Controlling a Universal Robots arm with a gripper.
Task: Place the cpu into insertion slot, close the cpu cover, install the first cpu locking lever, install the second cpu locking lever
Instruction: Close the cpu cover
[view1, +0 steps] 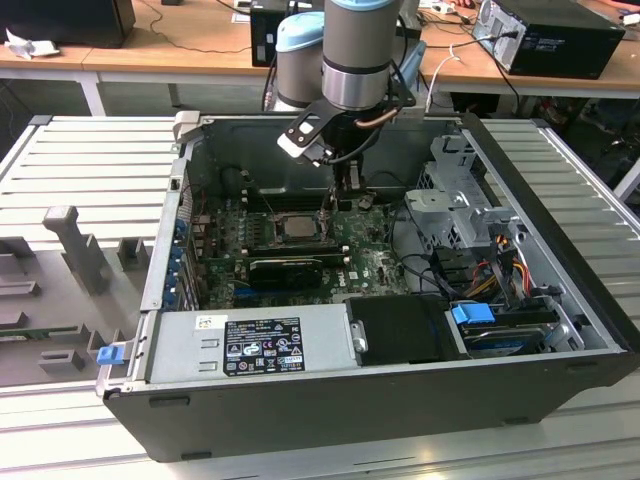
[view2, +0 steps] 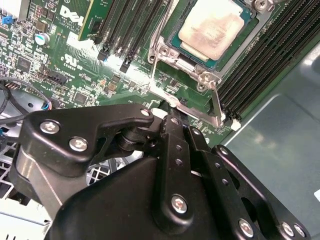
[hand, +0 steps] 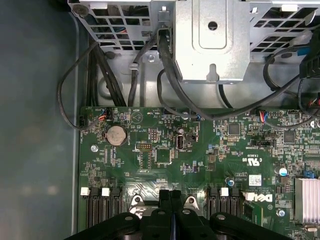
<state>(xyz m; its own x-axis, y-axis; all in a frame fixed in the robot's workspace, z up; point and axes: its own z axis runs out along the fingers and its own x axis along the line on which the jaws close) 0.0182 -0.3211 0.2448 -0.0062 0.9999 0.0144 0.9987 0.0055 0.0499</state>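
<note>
The cpu (view2: 212, 27), a square chip with a silver-grey top, lies flat in the insertion slot, which is hidden beneath it. The cpu cover (view2: 162, 50), a thin silvery frame, lies down around the chip, whose top shows through the cut-out. One silvery locking lever (view2: 216, 102) runs off a socket corner. A second lever (view2: 159, 94) bends toward my fingertips. My gripper (view2: 170, 116) hovers just beside the socket, black fingers pressed together, tips at that lever's end; whether they touch it is unclear. In the exterior view the gripper (view1: 345, 200) hangs right of the cpu (view1: 298, 226).
Black memory slots (view2: 125, 30) flank the socket on both sides. A grey power supply (view1: 250, 345) fills the case front. A metal drive cage (view1: 455, 200) with black cables (hand: 165, 65) stands at the exterior view's right. The case walls (view1: 175, 230) enclose the board.
</note>
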